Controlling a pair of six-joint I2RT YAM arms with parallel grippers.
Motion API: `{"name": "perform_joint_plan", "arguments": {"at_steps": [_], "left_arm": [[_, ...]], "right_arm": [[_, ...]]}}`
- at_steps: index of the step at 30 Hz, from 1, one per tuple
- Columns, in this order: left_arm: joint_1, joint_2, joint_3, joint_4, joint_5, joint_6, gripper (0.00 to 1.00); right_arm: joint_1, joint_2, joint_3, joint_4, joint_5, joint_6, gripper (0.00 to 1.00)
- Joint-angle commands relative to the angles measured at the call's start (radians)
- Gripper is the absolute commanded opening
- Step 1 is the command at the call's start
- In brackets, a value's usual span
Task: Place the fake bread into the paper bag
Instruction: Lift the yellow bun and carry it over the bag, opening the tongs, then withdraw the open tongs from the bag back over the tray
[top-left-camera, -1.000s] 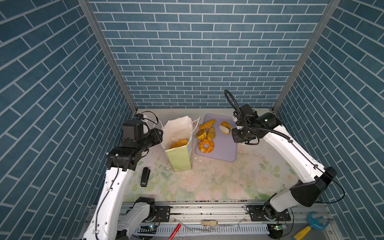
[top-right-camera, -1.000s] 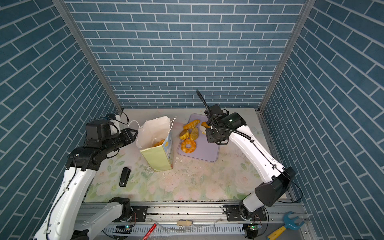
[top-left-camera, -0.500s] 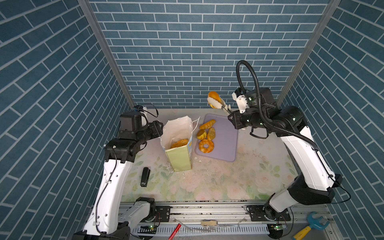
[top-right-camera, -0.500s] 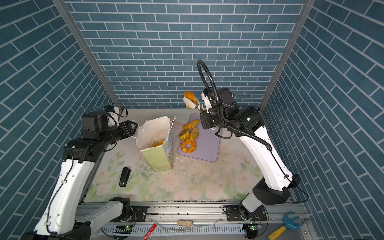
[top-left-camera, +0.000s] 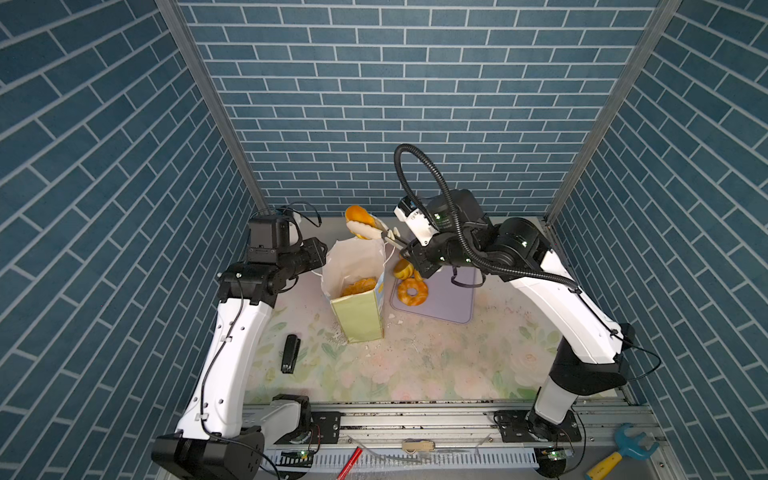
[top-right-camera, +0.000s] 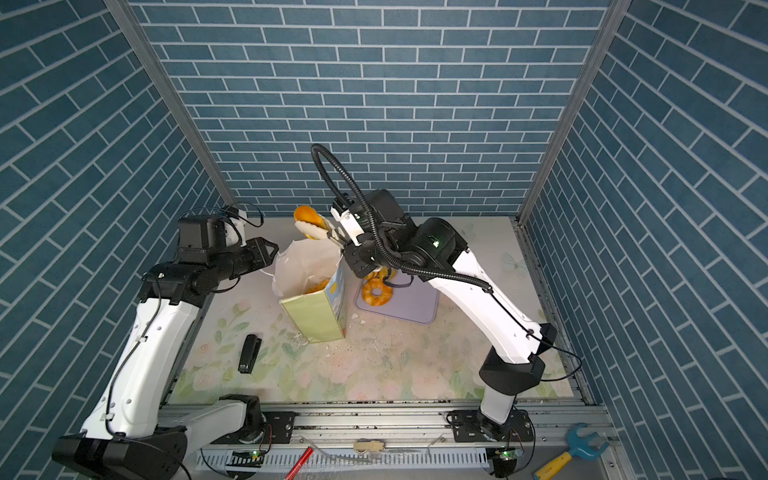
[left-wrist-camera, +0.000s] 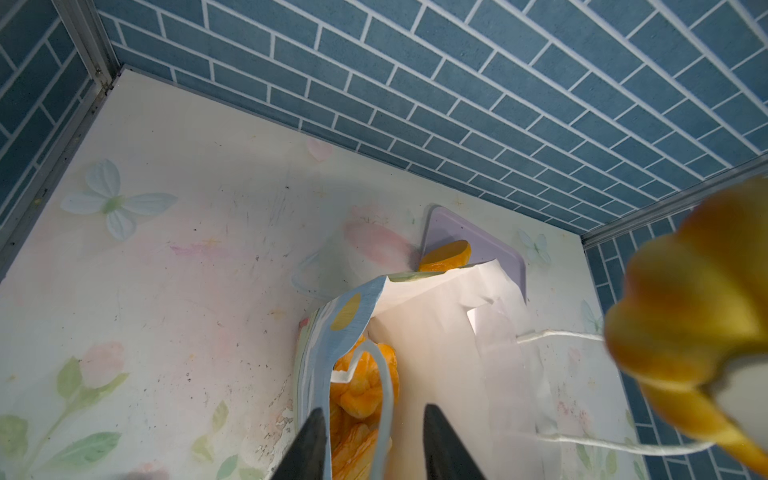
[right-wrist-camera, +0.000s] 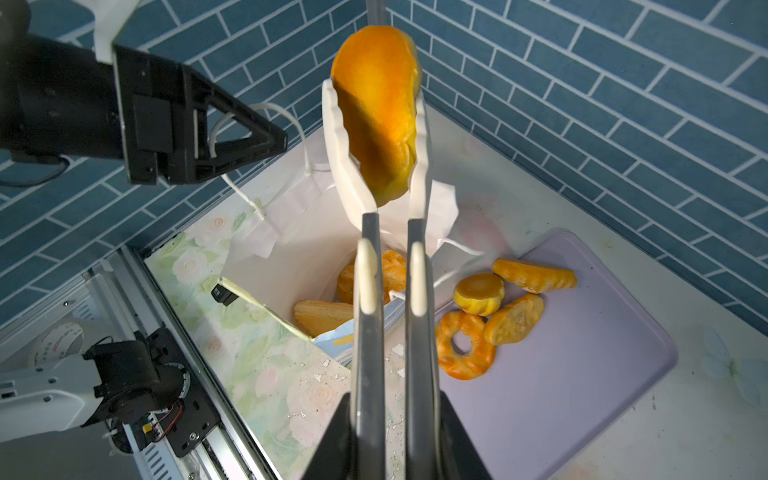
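No legible text, label or number shows anywhere, including the paper bag's (top-left-camera: 357, 320) print.

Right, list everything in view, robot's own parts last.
table: one, pale floral, under it all
tray: one, lilac, flat on the table
paper bag: one, pale yellow-green, upright on the table left of the tray
tongs: one, grey with white tips, in the right gripper
held bread: one, golden-orange, in the tongs, raised by the bag's open top
tray bread: four, golden-orange, on the tray
bagged bread: at least two visible, golden-orange, inside the bag
stapler: one, black, on the table near the left arm
toy wrench: one, blue and yellow, past the front rail's right end
right gripper: one, black, shut on the tongs
left gripper: one, black, jaws apart, bag's cord handle between them
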Motion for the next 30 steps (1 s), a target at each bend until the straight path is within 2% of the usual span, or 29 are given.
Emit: {"name": "perform_joint_plan", "arguments": {"at_steps": [1, 6, 8, 14, 17, 30], "left_arm": [[0.006, -0.012, -0.016, 0.013, 0.008, -0.003, 0.29], [0.006, -0.022, -0.043, 0.018, 0.008, -0.011, 0.12], [0.006, -0.028, -0.054, 0.023, 0.006, -0.013, 0.09], [0.006, -0.035, -0.060, 0.020, 0.008, -0.015, 0.06], [0.006, -0.039, -0.065, 0.023, 0.011, -0.016, 0.05], [0.007, -0.058, -0.092, 0.035, 0.013, -0.024, 0.01]], "right_arm": [[0.023, 0.030, 0.010, -0.017, 0.019, -0.042, 0.29], [0.059, 0.085, -0.006, -0.052, 0.069, -0.041, 0.31], [0.063, 0.093, -0.006, -0.052, 0.078, -0.038, 0.33], [0.067, 0.116, 0.024, -0.059, 0.074, -0.037, 0.48], [0.067, 0.119, 0.057, -0.067, 0.090, -0.040, 0.51], [0.034, -0.033, 0.068, 0.050, 0.238, 0.019, 0.52]]}}
